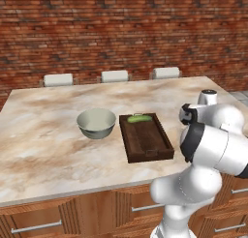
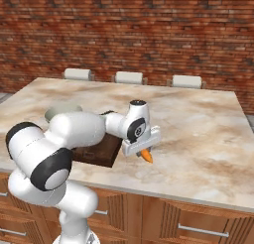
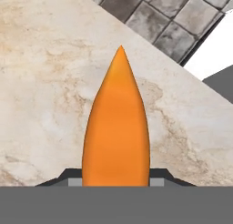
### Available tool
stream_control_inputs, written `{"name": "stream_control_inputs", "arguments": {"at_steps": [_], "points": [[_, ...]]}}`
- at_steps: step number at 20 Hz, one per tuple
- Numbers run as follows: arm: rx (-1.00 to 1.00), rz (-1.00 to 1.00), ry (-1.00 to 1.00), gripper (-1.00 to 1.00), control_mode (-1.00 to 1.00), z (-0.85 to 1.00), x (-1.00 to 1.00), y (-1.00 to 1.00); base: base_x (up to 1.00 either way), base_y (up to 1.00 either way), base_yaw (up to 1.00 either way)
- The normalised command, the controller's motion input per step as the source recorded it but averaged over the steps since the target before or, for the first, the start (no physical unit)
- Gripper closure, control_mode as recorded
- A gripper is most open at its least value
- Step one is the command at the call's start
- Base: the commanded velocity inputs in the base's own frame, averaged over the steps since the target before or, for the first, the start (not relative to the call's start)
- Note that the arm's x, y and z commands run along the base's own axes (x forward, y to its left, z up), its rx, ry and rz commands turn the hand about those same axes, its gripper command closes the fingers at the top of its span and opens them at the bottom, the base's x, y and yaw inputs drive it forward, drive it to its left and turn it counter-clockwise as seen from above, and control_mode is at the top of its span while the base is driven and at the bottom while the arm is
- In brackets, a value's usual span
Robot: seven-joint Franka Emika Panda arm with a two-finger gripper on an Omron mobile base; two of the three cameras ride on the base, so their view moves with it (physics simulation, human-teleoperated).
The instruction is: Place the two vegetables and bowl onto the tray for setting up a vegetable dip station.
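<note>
Gripping the carrot (image 3: pixel 116 127) between them, the fingers (image 2: pixel 144 152) are closed on its thick end, and its pointed tip is seen sticking out past them. In the right base view the carrot hangs just above the tabletop (image 2: pixel 198 119), a little off the near corner of the tray (image 1: pixel 145 138), on the side away from the bowl (image 1: pixel 97 123). Whether the carrot is clear of the marble or brushing it cannot be told for certain, though it appears lifted.

The cucumber (image 1: pixel 139 119) is already lying in the tray, at its far end, close to the far handle. The bowl is resting on the tabletop just beside the tray's long side, not touching it, and it has not yet been placed.

The step in hand is judged to be the carrying of the second vegetable to the tray. For the next move, the carrot would need to be brought over the raised rim and above the bare middle or near part of the tray, clear of the cucumber, then lowered and let go. Room should be left there, since the bowl looks nearly as wide as the tray.
</note>
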Motion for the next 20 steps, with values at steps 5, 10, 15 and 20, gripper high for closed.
{"name": "stream_control_inputs", "arguments": {"at_steps": [5, 10, 15, 20], "points": [[-0.04, 0.16, 0.0, 1.0, -1.0, 0.32, 0.0, 0.51, 0.0, 0.0, 0.0], [-0.03, 0.15, 0.0, 1.0, -1.0, 0.29, 0.03, 0.51, 0.0, 0.0, 0.0], [-0.02, 0.16, 0.0, 1.0, -1.0, 0.25, 0.22, 0.51, 0.0, 0.0, 0.0], [0.0, 0.18, 0.0, 1.0, -1.0, 0.18, 0.36, 0.37, 0.0, 0.0, 0.0]]}}
